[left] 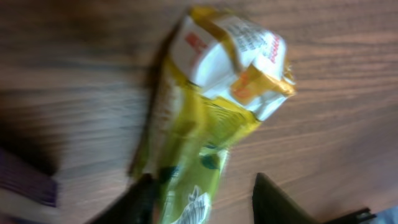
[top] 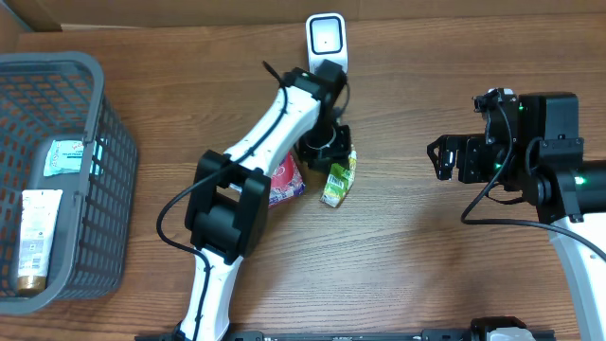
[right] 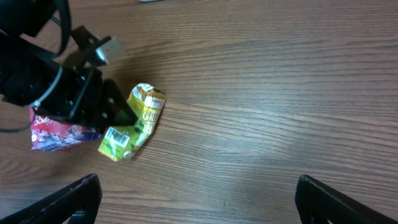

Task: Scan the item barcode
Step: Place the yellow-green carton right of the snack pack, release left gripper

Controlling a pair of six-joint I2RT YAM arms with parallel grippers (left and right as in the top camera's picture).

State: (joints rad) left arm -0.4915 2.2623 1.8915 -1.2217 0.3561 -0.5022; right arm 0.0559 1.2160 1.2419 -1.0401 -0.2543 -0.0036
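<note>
The item is a yellow-green pouch lying flat on the wooden table below the white scanner. My left gripper sits over its upper end. In the left wrist view the pouch runs down between the jaws of the left gripper. The left finger is above the pouch and the right finger stands apart from it, so the jaws are open. The right wrist view shows the pouch with a barcode label facing up. My right gripper hangs wide open and empty to the right.
A red snack bag lies just left of the pouch, partly under the left arm. A grey basket at the far left holds a white tube and a teal packet.
</note>
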